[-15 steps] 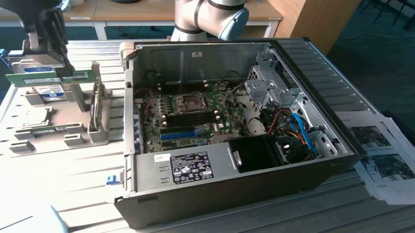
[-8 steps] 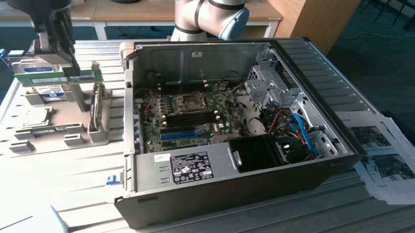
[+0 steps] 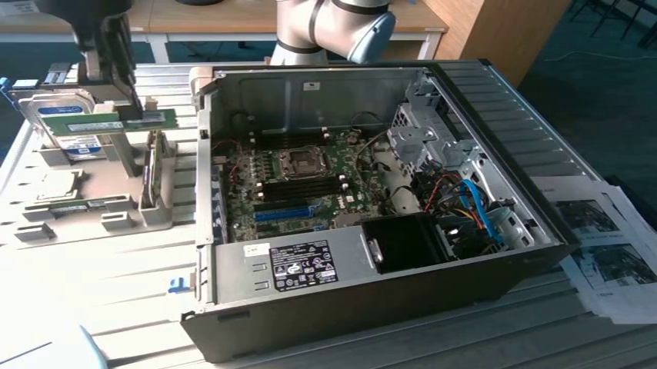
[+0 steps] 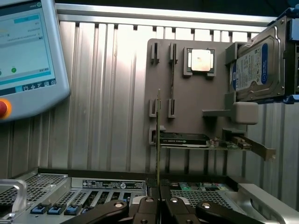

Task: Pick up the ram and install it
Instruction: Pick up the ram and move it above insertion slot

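My gripper (image 3: 131,114) is shut on the ram (image 3: 103,124), a long green stick with a pale label. It hangs level in the air above the grey parts holder (image 3: 88,184), at the exterior view's left, in front of the hard drive (image 3: 64,115). In the wrist view the ram (image 4: 158,140) appears edge-on as a thin upright strip rising from between my closed fingers (image 4: 145,205). The open computer case (image 3: 493,100) lies to the exterior view's right, and its motherboard (image 3: 298,181) with dark memory slots is exposed.
On the parts holder (image 4: 187,98) are another thin stick (image 4: 172,79), a square silver processor (image 4: 201,60), a graphics card (image 4: 184,139) and the hard drive (image 4: 254,65). A teach pendant (image 4: 23,46) lies nearby. Printed papers (image 3: 605,254) lie beyond the case.
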### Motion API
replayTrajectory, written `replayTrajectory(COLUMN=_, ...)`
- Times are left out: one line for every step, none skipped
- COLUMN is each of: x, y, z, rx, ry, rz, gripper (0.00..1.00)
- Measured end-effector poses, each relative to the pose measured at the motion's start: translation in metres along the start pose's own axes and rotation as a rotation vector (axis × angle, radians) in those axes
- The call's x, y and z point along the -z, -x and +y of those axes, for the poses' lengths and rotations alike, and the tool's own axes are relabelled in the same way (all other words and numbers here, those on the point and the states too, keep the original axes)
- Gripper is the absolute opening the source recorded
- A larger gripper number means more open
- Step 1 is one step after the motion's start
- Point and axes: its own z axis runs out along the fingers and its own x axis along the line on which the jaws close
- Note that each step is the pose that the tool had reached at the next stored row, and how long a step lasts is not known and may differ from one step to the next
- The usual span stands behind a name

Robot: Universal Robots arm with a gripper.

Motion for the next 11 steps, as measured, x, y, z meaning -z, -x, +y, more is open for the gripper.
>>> replayTrajectory(x=0.0, y=0.0, z=-0.0021, rx=0.0, ry=0.0, rz=0.0, gripper=0.12)
replayTrajectory(x=0.0001, y=0.0, z=-0.0043, rx=0.0, ry=0.0001, rz=0.0, gripper=0.12)
replayTrajectory(x=0.0, y=0.0, z=-0.0066, rx=0.0, ry=-0.0001, rz=-0.0001, gripper=0.12)
replayTrajectory(x=0.0001, y=0.0, z=-0.0089, rx=0.0, ry=0.0, rz=0.0, gripper=0.12)
replayTrajectory(x=0.0002, y=0.0, z=-0.0114, rx=0.0, ry=-0.0001, rz=0.0, gripper=0.12)
replayTrajectory(x=0.0002, y=0.0, z=-0.0137, rx=0.0, ry=0.0, rz=0.0, gripper=0.12)
replayTrajectory(x=0.0003, y=0.0, z=-0.016, rx=0.0, ry=0.0, rz=0.0001, gripper=0.12)
replayTrajectory(x=0.0003, y=0.0, z=-0.0182, rx=0.0, ry=0.0, rz=0.0001, gripper=0.12)
replayTrajectory(x=0.0003, y=0.0, z=-0.0205, rx=0.0, ry=0.0, rz=0.0001, gripper=0.12)
replayTrajectory(x=0.0004, y=-0.001, z=-0.0228, rx=0.0, ry=0.0, rz=0.0, gripper=0.12)
replayTrajectory(x=0.0004, y=-0.001, z=-0.0252, rx=0.0, ry=0.0, rz=0.0001, gripper=0.12)
